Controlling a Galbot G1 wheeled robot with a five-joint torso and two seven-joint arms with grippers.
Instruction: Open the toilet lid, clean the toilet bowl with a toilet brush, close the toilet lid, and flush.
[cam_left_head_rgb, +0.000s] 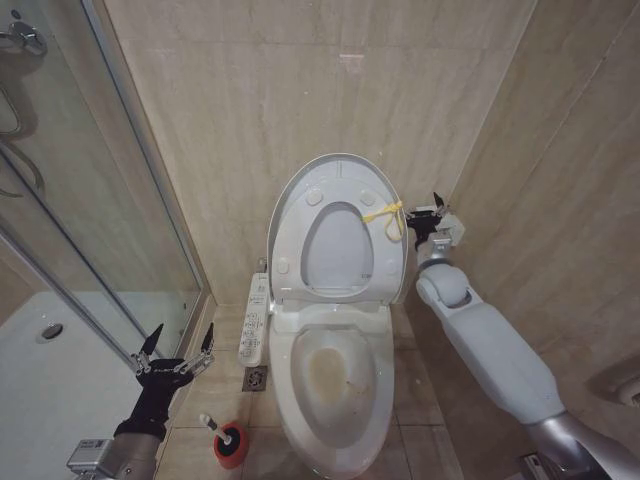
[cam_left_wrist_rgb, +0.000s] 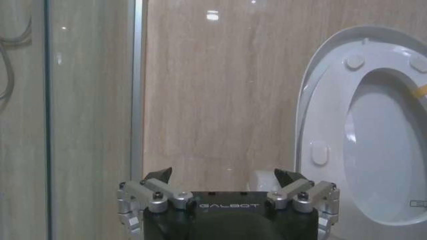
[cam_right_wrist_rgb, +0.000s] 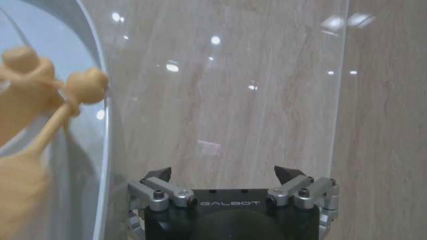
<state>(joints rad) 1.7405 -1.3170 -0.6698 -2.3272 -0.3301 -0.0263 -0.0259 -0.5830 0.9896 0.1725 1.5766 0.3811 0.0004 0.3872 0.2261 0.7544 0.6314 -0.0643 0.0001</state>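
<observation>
1. Head view: the large glossy white plastic toilet lid (cam_left_head_rgb: 335, 175) already stands raised against the beige tiled wall (cam_left_head_rgb: 300, 90), with the white ring-shaped seat (cam_left_head_rgb: 338, 250) up in front of it. So the opening step looks done; cleaning, closing and flushing are left. The lid's long axis runs up the wall, rounded end uppermost, and a small yellow tie (cam_left_head_rgb: 385, 213) sits at its right edge. The elongated white ceramic toilet bowl (cam_left_head_rgb: 335, 380) lies open below, its long axis running from the wall toward the robot, with brownish staining inside. The long white button panel (cam_left_head_rgb: 255, 320) runs along its left side. The toilet brush (cam_left_head_rgb: 215, 425), a thin white stick, stands untouched in its small round red cup holder (cam_left_head_rgb: 231, 445) on the floor left of the bowl, handle tilted up toward the left. The left gripper (cam_left_head_rgb: 176, 348) hangs above and just left of the brush, fingers spread wide, holding nothing. The right gripper (cam_left_head_rgb: 428, 222) sits just beside the tie at the lid's right edge.

2. Left wrist view: the left gripper (cam_left_wrist_rgb: 223, 176) is spread wide and empty, facing the wall, with the raised lid (cam_left_wrist_rgb: 313, 100) off to one side.

3. Right wrist view: the right gripper (cam_right_wrist_rgb: 223, 174) is spread wide and empty, with the tie (cam_right_wrist_rgb: 47, 100) close by but not between its fingers.
</observation>
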